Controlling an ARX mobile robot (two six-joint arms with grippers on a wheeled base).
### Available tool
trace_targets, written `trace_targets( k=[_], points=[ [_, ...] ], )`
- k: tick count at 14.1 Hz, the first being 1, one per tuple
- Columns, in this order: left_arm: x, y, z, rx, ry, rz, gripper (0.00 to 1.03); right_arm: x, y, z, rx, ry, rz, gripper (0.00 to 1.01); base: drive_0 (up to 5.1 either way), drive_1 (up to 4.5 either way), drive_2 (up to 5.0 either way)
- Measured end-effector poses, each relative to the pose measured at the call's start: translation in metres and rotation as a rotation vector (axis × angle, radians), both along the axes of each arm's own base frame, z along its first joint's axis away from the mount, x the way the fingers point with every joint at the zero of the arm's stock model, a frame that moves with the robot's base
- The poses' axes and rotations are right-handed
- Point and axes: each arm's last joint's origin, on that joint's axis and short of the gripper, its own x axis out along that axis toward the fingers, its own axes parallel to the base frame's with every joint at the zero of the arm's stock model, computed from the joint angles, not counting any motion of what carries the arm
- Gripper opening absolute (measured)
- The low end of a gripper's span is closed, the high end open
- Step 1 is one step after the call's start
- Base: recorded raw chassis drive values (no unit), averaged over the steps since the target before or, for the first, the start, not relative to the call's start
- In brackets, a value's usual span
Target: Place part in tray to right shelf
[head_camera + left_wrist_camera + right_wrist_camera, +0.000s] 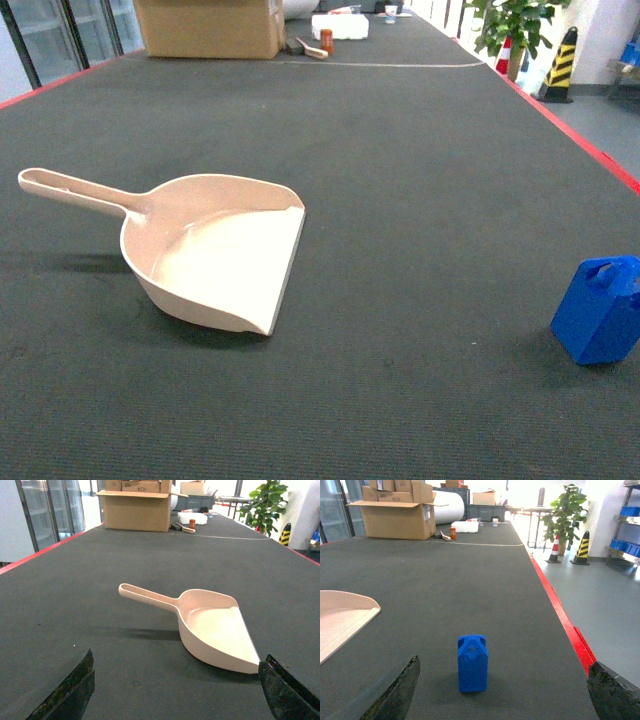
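Part stands upright at twelve o'clock from the spread, empty right gripper, well apart from the tray at nine o'clock; recommend descending centred, pinching its flat sides squarely.

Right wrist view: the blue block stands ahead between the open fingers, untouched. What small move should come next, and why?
Probably ease the right gripper forward and down toward the small bright-blue plastic block. It stands upright on the dark mat, centred between the spread fingers but not yet reached, and the cream-beige plastic dustpan-shaped scoop lies empty to its left, waiting for it.
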Motion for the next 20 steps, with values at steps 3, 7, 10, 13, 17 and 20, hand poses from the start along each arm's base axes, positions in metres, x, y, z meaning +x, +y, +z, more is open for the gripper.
trace_targets(
  k=[3,7,10,13,17,20],
  points=[
    [0.0000,0.0000,0.0000,0.000,0.000,0.000,0.98,0.0000,0.0000,0.0000,0.000,0.000,0.000,0.98,0.0,0.00,0.0],
    [0.0000,0.0000,0.0000,0.000,0.000,0.000,0.98,0.0000,0.0000,0.0000,0.000,0.000,0.000,0.98,0.0,0.00,0.0],
    [0.0000,0.0000,0.0000,0.000,0.000,0.000,0.98,0.0000,0.0000,0.0000,0.000,0.000,0.000,0.98,0.0,0.00,0.0],
    [0.0000,0.0000,0.0000,0.000,0.000,0.000,0.98,0.0000,0.0000,0.0000,0.000,0.000,0.000,0.98,0.0,0.00,0.0],
    [0.0000,0.0000,0.0000,0.000,0.000,0.000,0.98,0.0000,0.0000,0.0000,0.000,0.000,0.000,0.98,0.0,0.00,0.0],
    [0.0000,0.0000,0.0000,0.000,0.000,0.000,0.98,0.0000,0.0000,0.0000,0.000,0.000,0.000,0.98,0.0,0.00,0.0]
  ],
)
